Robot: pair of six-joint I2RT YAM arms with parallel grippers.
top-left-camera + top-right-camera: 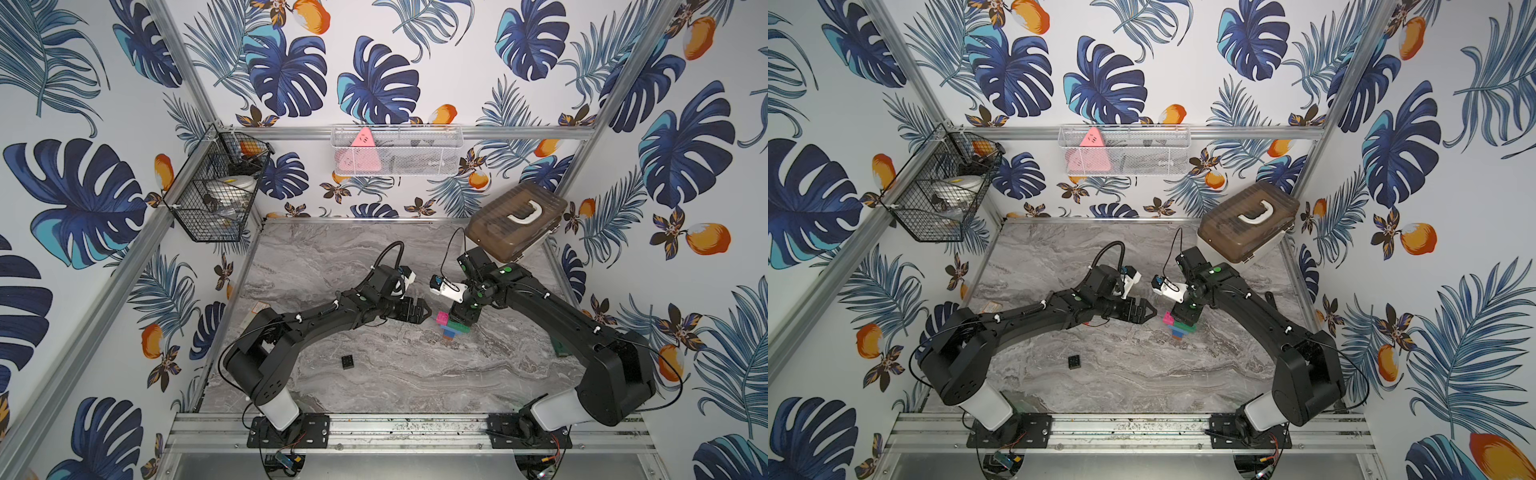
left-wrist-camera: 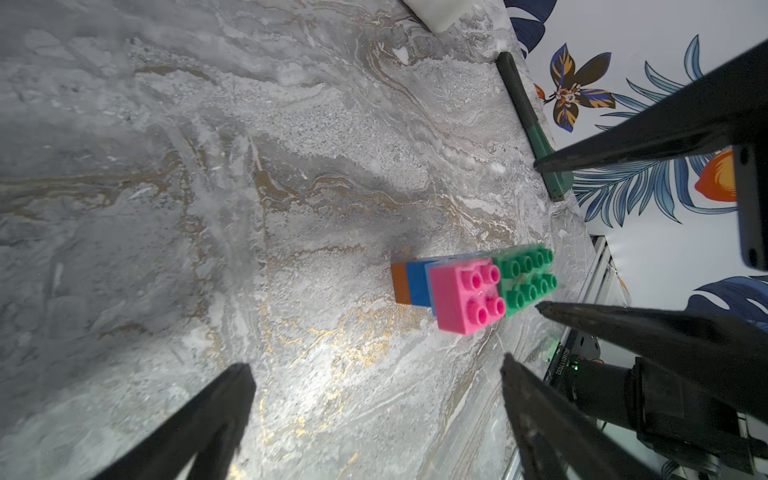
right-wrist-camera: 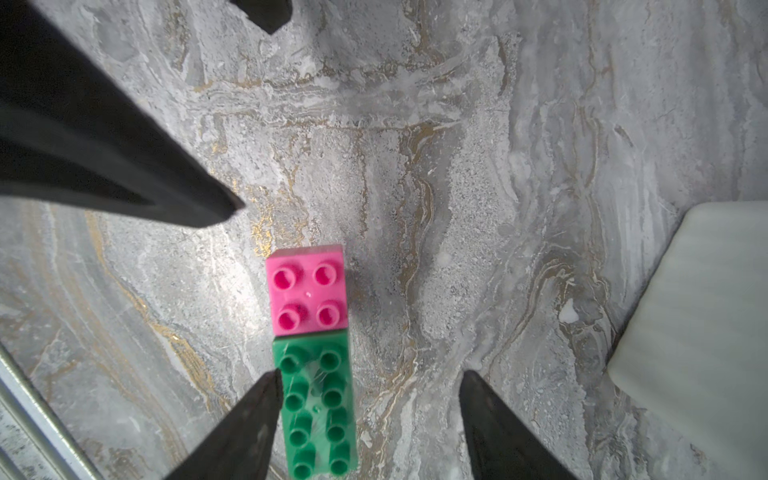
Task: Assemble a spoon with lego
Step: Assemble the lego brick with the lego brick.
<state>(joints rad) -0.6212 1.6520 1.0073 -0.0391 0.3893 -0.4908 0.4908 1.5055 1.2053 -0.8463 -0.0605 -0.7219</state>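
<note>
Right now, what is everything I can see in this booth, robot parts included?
brick build: one; orange, blue, light blue, green, pink; mid-table, under the right gripper
loose brick: one; black; on the table, towards the left arm's base
box: one; brown lid, white handle; far right corner
wire basket: one; black; left wall
mesh basket: one; white; back rail, holds a pink triangle
stick: one; dark green; right table edge
table: one; grey marble
left gripper: one; black; open, beside the build
right gripper: one; black; open, nothing between its fingers
</note>
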